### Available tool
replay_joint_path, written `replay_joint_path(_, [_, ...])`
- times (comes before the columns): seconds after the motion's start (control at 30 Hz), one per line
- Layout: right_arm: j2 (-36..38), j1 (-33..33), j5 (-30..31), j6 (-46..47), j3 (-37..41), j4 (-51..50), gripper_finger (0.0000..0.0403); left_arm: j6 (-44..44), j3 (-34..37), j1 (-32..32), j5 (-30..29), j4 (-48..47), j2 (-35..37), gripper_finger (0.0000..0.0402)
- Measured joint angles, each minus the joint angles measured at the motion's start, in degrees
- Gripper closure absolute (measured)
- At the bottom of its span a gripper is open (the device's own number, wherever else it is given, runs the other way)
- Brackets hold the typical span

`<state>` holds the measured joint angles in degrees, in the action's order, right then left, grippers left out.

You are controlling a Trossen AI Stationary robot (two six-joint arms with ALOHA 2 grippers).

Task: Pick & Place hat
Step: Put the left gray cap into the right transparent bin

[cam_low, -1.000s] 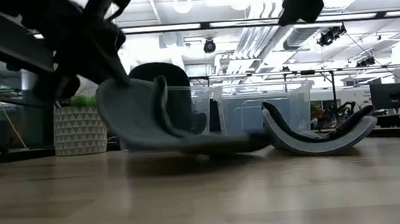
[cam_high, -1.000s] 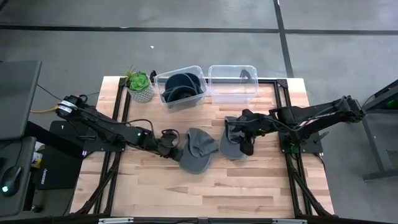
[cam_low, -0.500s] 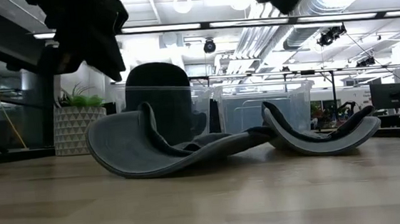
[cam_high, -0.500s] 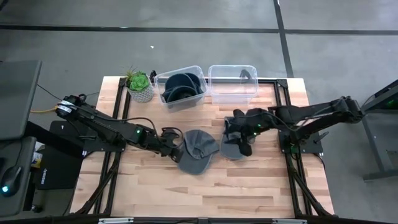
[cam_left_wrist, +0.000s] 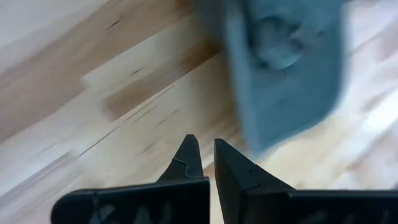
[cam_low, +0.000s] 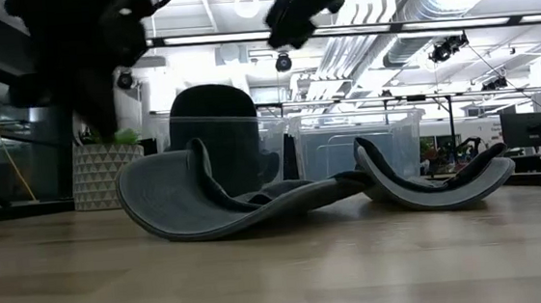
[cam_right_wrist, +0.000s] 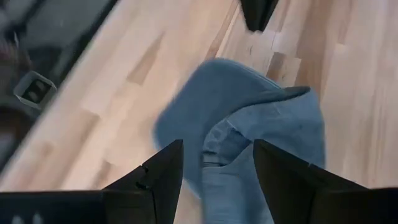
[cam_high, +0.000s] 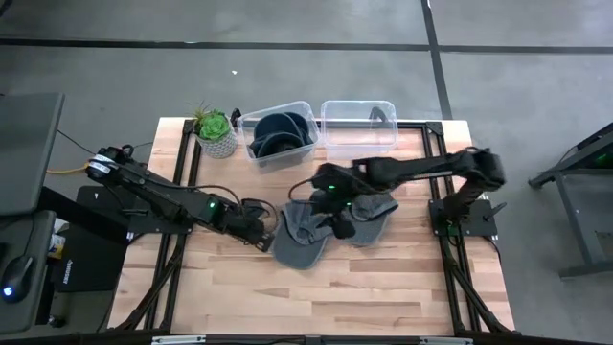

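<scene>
Since the earlier frames the right gripper (cam_high: 333, 213) has swung across the table from the far hat to hang over the near grey hat (cam_high: 301, 233), while the left gripper (cam_high: 261, 228) has let that hat drop and backed off to its brim edge. The hat now lies flat on the wooden table (cam_high: 383, 278), just beside the second grey hat (cam_high: 372, 208), with two clear bins (cam_high: 358, 125) and a potted plant (cam_high: 215, 130) behind. From above, the right arm covers part of both hats, and neither gripper's fingertips can be made out there. The wrist views settle it: the left wrist view shows its fingers (cam_left_wrist: 186, 159) nearly together and holding nothing, the hat (cam_left_wrist: 285, 68) blurred ahead; the right wrist view shows its fingers (cam_right_wrist: 155, 171) about half open above the hat (cam_right_wrist: 249, 134). The low view shows the hat's (cam_low: 226, 199) upturned brim, but both grippers there are dark shapes cut off at the top edge
</scene>
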<state>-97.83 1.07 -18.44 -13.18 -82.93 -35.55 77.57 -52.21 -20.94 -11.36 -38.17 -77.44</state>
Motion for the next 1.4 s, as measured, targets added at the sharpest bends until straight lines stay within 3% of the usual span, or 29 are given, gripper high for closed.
replay_joint_path(0.13, [-7.34,-0.7,-1.13,-8.2,-7.43,-3.88,0.0214,3.33,0.03,-3.27,0.44,-5.99,0.48,0.0401])
replay_joint_path(0.3, [-13.94,-0.75,-1.07,-12.03,-12.48,-4.33,0.0214,5.72,0.05,-6.54,0.33,-6.17,0.45,0.0401])
replay_joint_path(0.5, [-15.86,-0.15,-0.81,-12.12,-12.53,-12.47,0.0214,6.56,0.05,-7.32,-0.94,-5.2,0.45,0.0401])
replay_joint_path(0.63, [-15.79,2.37,2.7,-15.43,-11.92,-21.13,0.0214,5.81,0.09,-7.18,-1.07,-3.67,0.45,0.0401])
replay_joint_path(0.8, [-15.85,6.09,6.57,-14.83,-4.89,-20.59,0.0214,3.67,0.03,-7.07,-3.02,3.92,-0.84,0.0401])
replay_joint_path(1.13, [-10.56,7.85,5.55,24.97,-1.53,-18.15,0.0214,6.4,0.13,-6.44,-2.4,4.8,-5.35,0.0401])
replay_joint_path(1.27, [-6.37,9.54,9.63,40.54,-1.53,-16.86,0.0214,5.85,0.1,-6.44,-1.94,4.85,-5.46,0.0401])
replay_joint_path(1.4, [-1.83,12.84,19.85,52.75,-1.53,-15.77,0.0214,2.48,0.12,-6.42,-2.47,4.63,-5.48,0.0401])
